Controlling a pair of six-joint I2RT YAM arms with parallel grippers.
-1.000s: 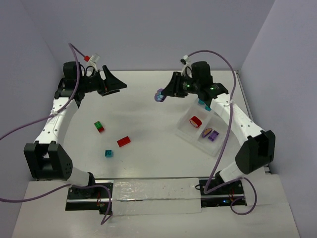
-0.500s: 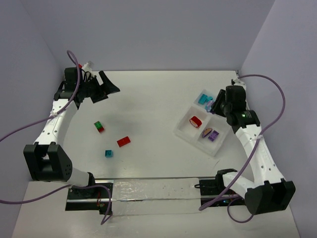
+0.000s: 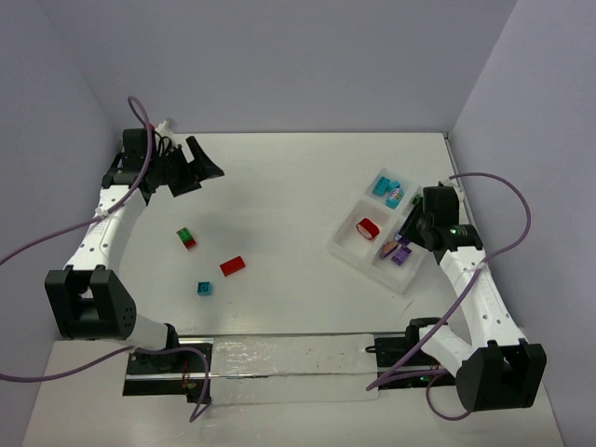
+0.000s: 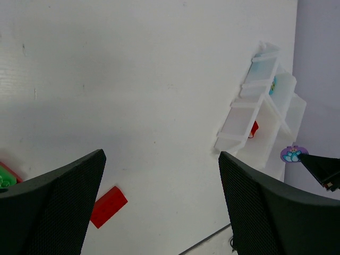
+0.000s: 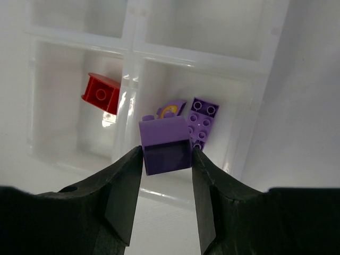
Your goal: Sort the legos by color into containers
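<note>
The purple brick [image 5: 166, 144] spans right jaws crosswise.

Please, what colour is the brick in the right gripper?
The brick is purple, clearest in the right wrist view.

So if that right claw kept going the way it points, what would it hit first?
Likely the tray: the right gripper points down at its purple compartment, so the held purple brick would meet the studded purple brick lying there. Depth is unclear.

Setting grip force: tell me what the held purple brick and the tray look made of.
Purple brick: likely hard plastic, smooth, faintly glossy, with crisp moulded edges. Tray: seemingly thin translucent white plastic; its walls glow and show glare.
</note>
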